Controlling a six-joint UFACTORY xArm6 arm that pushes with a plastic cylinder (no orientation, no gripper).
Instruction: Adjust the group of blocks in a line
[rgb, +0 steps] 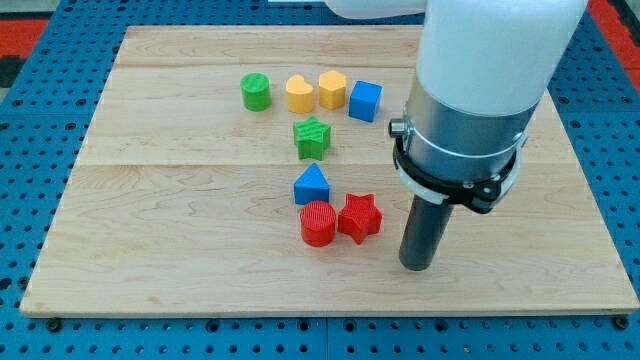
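Wooden board (150, 250) on a blue pegboard surface (40, 100), seen from one camera, with eight small coloured blocks gathered around its centre. Across the upper middle of the frame runs a short, slightly wavy row: green cylinder (256, 92), then a yellow heart block and a yellow hexagon block next to each other, then blue cube (366, 100) just beside them. Below the row sits green star (312, 137), and lower still blue triangular block (312, 185). Just under that, red cylinder (318, 223) and red star (359, 218) lie side by side, touching.

The arm ends in a plain dark rod with no fingers at all, so nothing is held or clamped. My tip (417, 268) rests on the board in the lower right of the frame, near the red star's right side but apart from it, with a strip of bare wood between them.

Judging by the layout, the task is only partly done. The top four blocks already form a rough line, while the other four trail downward toward the frame's bottom and would need pushing into alignment.

The arm's white and grey body (480, 70) fills the upper right, is cut off by the frame's top edge, and hides the board behind it; whether any block lies there cannot be told
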